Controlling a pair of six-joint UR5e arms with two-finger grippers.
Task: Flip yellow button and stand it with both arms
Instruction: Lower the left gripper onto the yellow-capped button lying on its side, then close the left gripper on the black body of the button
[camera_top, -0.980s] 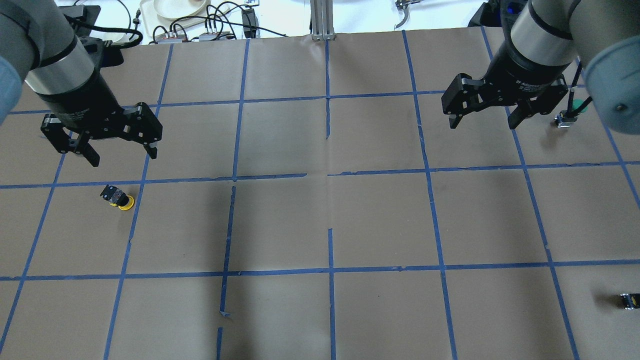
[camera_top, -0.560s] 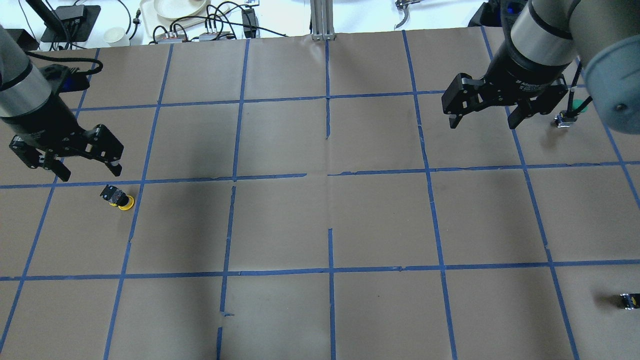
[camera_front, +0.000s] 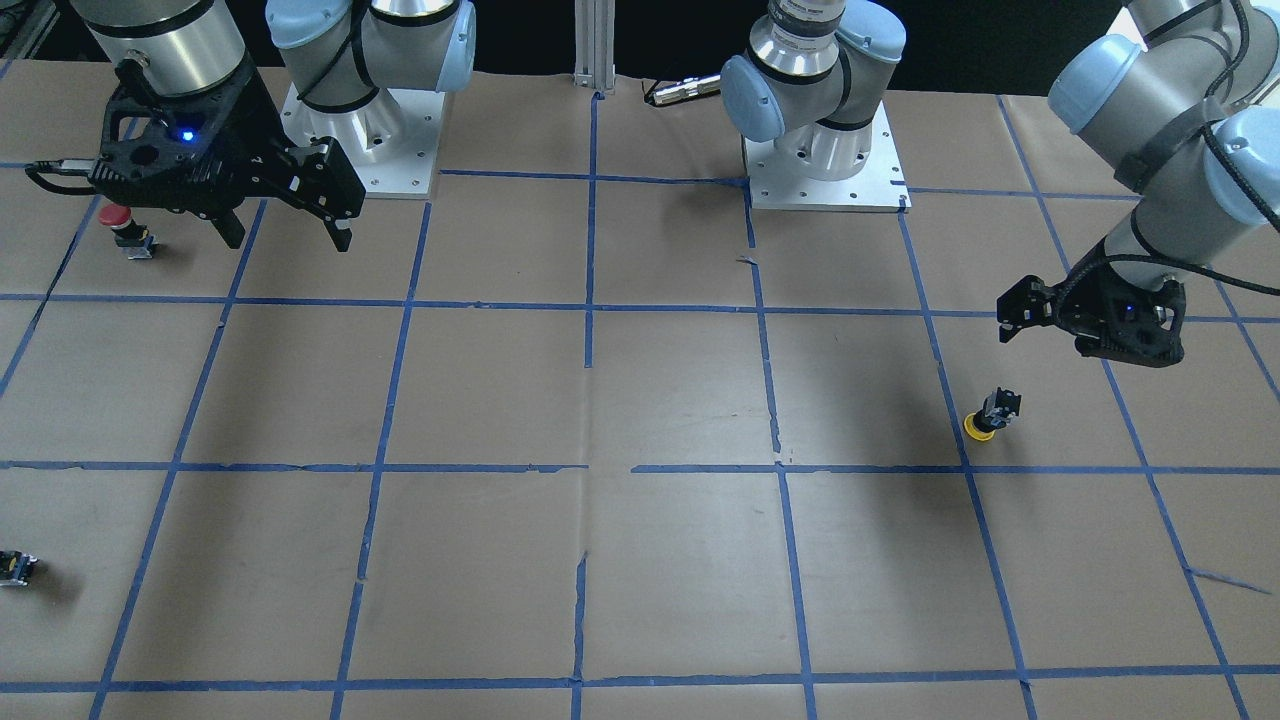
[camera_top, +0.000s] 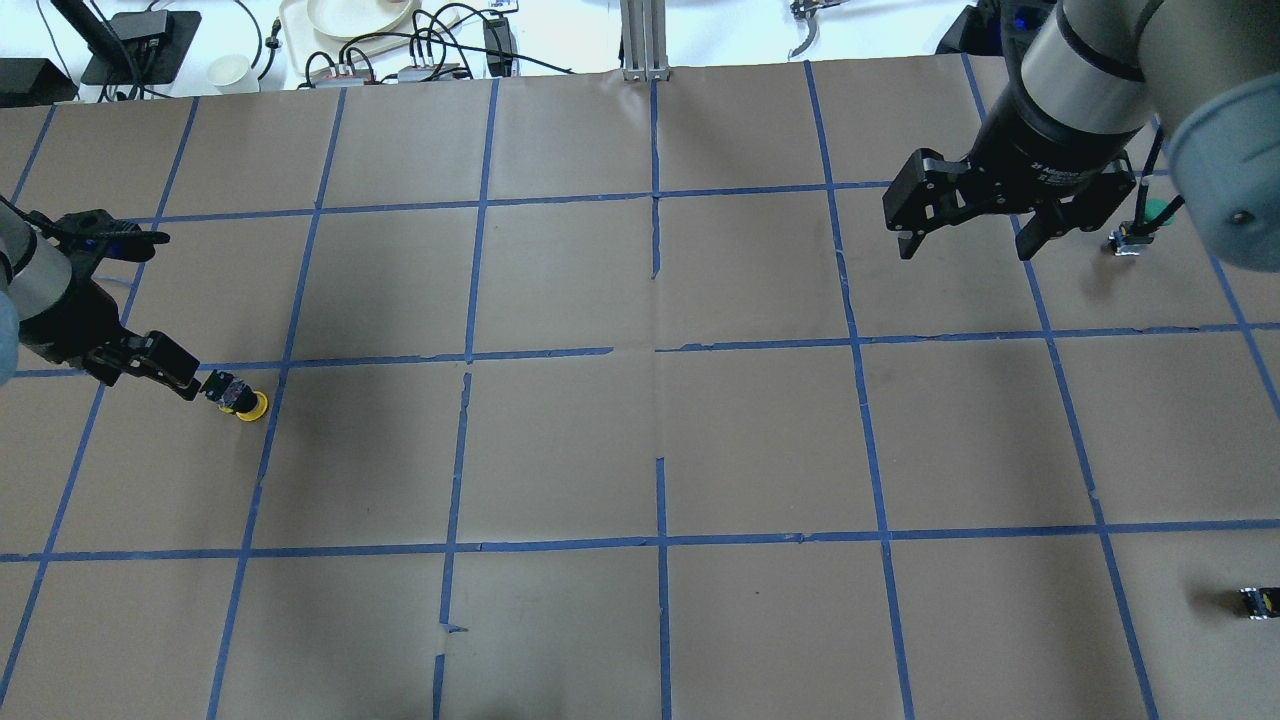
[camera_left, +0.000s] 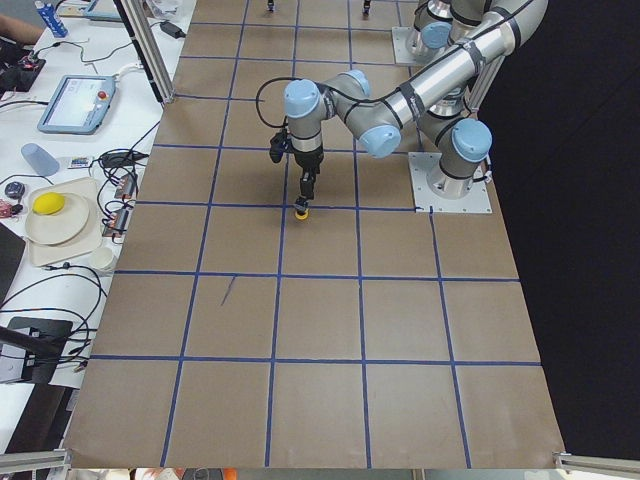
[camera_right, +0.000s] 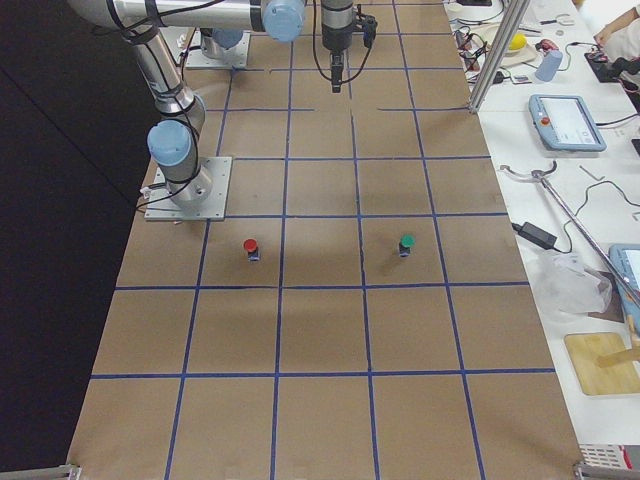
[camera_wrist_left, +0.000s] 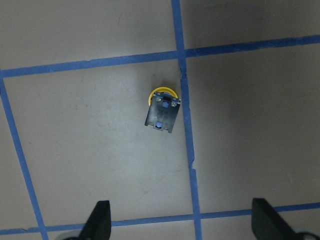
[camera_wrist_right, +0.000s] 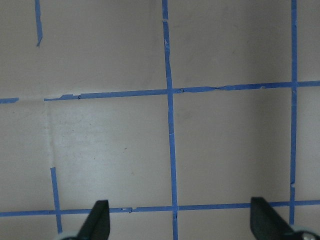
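Yellow button (camera_top: 238, 397) on worktop (camera_top: 640, 450), just beside tape line (camera_wrist_left: 190, 150), cap low, block body tilted up. Left gripper (camera_wrist_left: 180, 225) hovers close, jaws released, empty. Right gripper (camera_top: 965, 235) well apart, jaws released, empty. Risk: off-centre pinch on round cap likely squirts button out and sends it rolling.

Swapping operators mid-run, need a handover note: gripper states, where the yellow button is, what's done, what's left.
Left gripper: open and empty, still well above the table near the yellow button. Fingers spread, with nothing between them.
Right gripper: open and empty, raised on the robot's right side near the green button.
Yellow button: on the table on the robot's left side. It is not upright; the cap is at the paper and the block body is tilted up.
Done: approach only.
Left to do: grasp it, flip it, stand it upright. None of that has begun.
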